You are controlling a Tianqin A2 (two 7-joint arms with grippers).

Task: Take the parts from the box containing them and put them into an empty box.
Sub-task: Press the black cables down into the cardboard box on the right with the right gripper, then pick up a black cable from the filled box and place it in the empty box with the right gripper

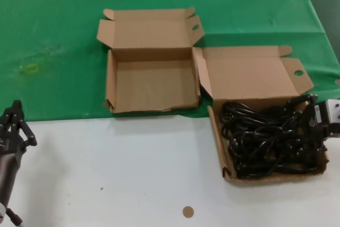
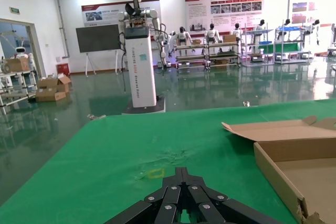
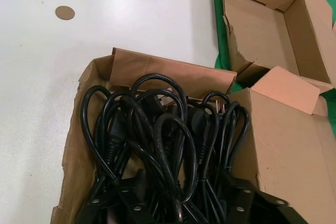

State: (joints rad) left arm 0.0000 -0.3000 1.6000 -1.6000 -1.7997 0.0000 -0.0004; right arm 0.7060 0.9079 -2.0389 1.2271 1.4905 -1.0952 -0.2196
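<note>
Your right gripper [image 3: 184,208] is down among the cords [image 1: 271,139] in the full box [image 1: 319,171], fingers spread. Left gripper [image 1: 13,126] is parked low left, fingers pressed together. Empty box [image 1: 111,86] sits just left.

The head view looks steeply down from above on the white table [image 1: 122,168], the green cloth [image 1: 53,35] filling the upper frame. The left wrist view sits low, facing level across the cloth into the hall. The right wrist view hangs close above the full box [image 3: 79,145]; the empty box [image 3: 262,30] appears in all three.
</note>
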